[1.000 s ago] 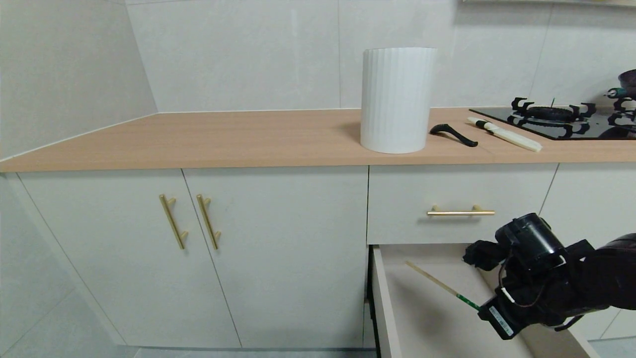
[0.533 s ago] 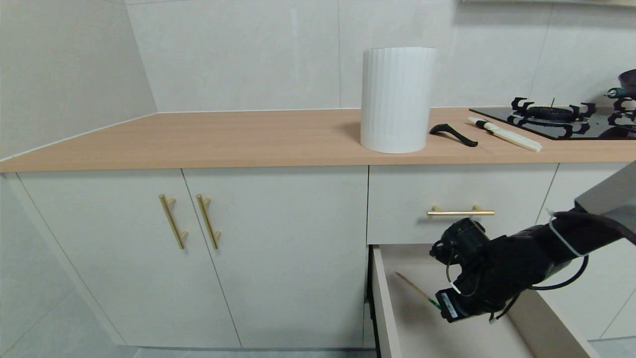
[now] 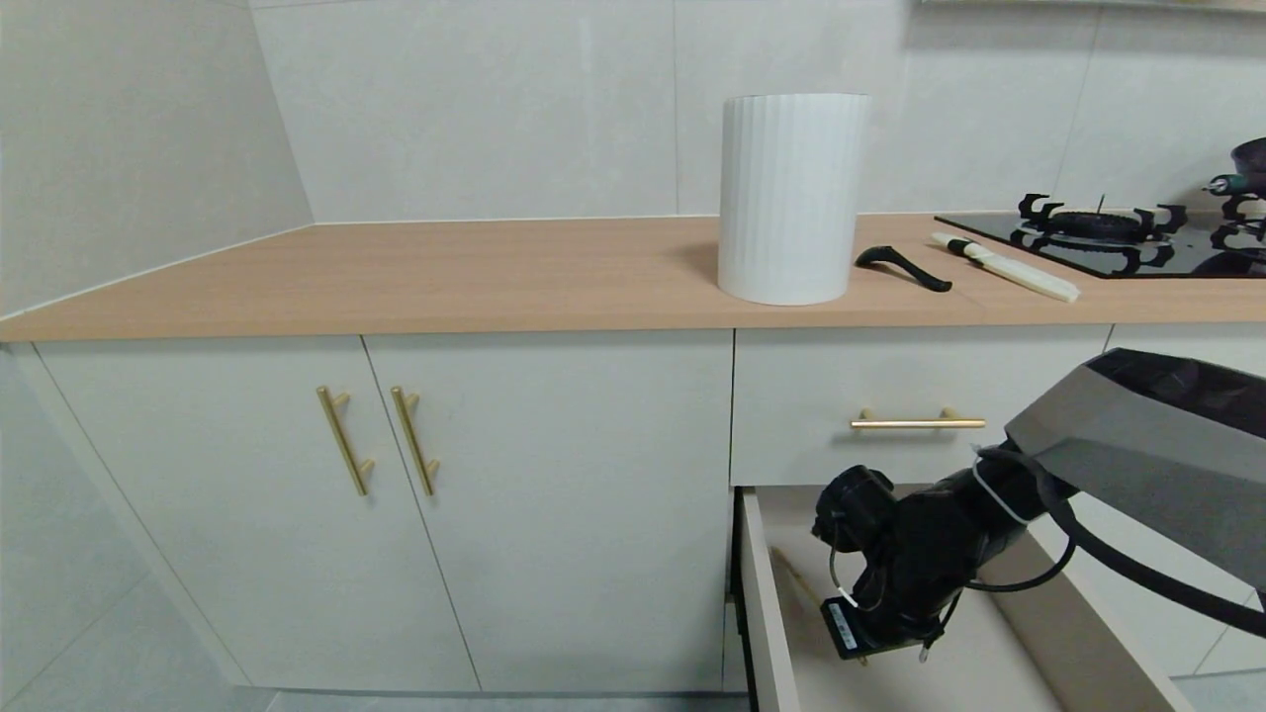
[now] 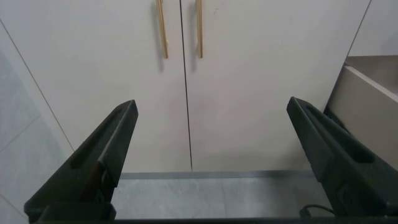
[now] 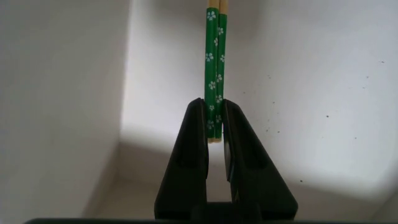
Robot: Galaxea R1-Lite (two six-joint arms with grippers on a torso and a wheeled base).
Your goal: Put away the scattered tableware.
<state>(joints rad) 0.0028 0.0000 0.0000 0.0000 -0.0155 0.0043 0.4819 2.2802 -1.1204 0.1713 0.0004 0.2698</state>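
- While pinching the chopsticks [image 5: 215,56] by their green, flower-printed ends, working low inside the open drawer [image 3: 759,583] with the right gripper [image 5: 215,118]. Black fingers [image 5: 194,146] closed almost fully, gripping both sticks side by side.
- Judging the step in hand as laying the pair down on the drawer floor.
- Aiming to lower until the free tips are resting on the floor before letting go. Thin round sticks are likely to roll or bounce if dropped.
- Lining the sticks up along the drawer's length, just beside its left wall, so neither is ending up crosswise or leaning against a side.
- Opening only slightly at release and pulling straight back, so the fingers are not dragging one stick away from the other.
- Handling slim, rigid, pale wooden shafts with glossy painted ends. Probably slippery against the hard, smooth fingers.
- Working over a smooth, matte, pale drawer lining with faint dark specks.
- Hanging with jaws spread wide and nothing between them, the left gripper [image 4: 212,107], facing the flat cabinet doors [image 4: 249,74].
- Waiting well apart on the wood-grain countertop [image 3: 445,277]: a black curved-handled tool [image 3: 902,267] and a cream-bladed knife [image 3: 1004,267], both near a tall white ribbed container [image 3: 788,198].
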